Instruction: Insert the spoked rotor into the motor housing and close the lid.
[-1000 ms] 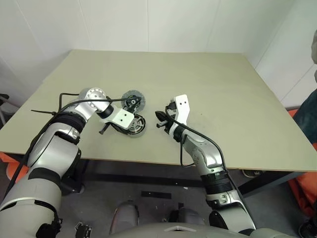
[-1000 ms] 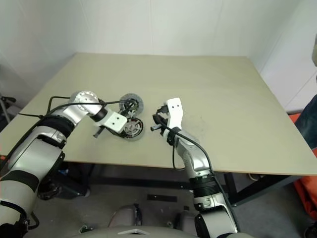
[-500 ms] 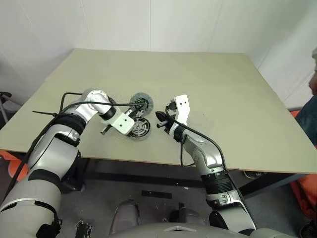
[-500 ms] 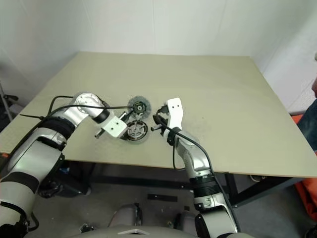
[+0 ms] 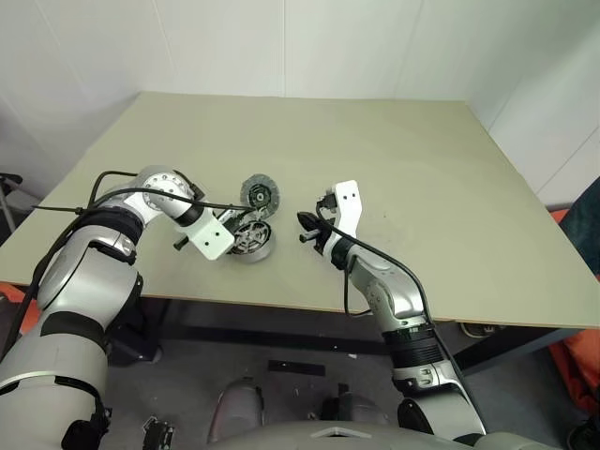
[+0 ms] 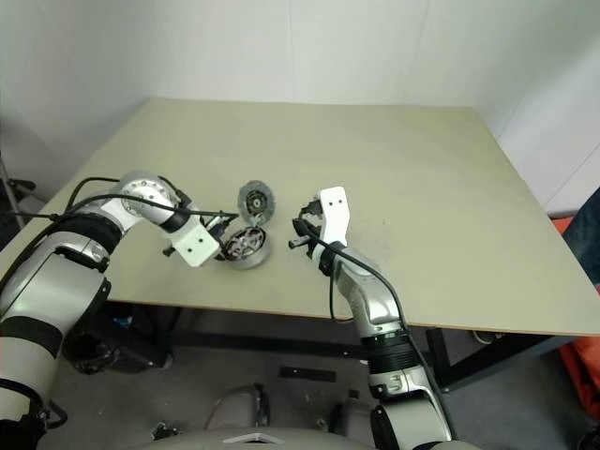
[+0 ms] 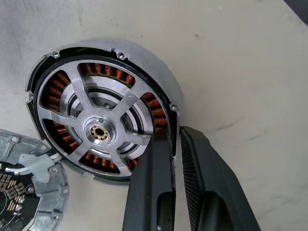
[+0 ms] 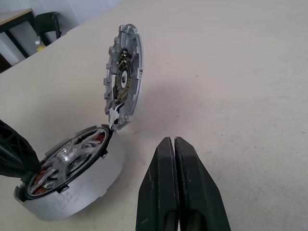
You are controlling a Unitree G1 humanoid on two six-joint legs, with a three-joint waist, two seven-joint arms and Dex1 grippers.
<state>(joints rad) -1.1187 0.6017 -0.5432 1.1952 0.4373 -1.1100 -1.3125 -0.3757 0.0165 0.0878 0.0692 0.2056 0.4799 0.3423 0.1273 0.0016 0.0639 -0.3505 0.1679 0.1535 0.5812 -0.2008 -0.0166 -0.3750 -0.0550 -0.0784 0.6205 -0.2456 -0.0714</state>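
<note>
Two black jaws of the left gripper [image 7: 174, 139] pinch the rim of the motor housing [image 7: 103, 108], one finger inside the rim over the copper windings and the other outside against the silvery wall, with only a thin gap between them. The spoked rotor [image 7: 99, 134] already sits inside that housing, its silvery spokes and hub facing up, and the whole round assembly sits tilted on the counter [image 5: 422, 178]. Touching its far edge, the lid [image 8: 123, 82] stands nearly upright on its scalloped rim, leaning against the housing with its dark circuit face turned toward the right gripper [image 8: 174, 154]. That gripper's jaws are pressed together, holding nothing, and hover just above the counter beside the housing, pointing nearly level toward the lid. The left arm [image 5: 150, 197] bends in from the counter's left edge with its wrist angled steeply down; the right forearm [image 5: 375, 281] reaches forward from the near edge.
</note>
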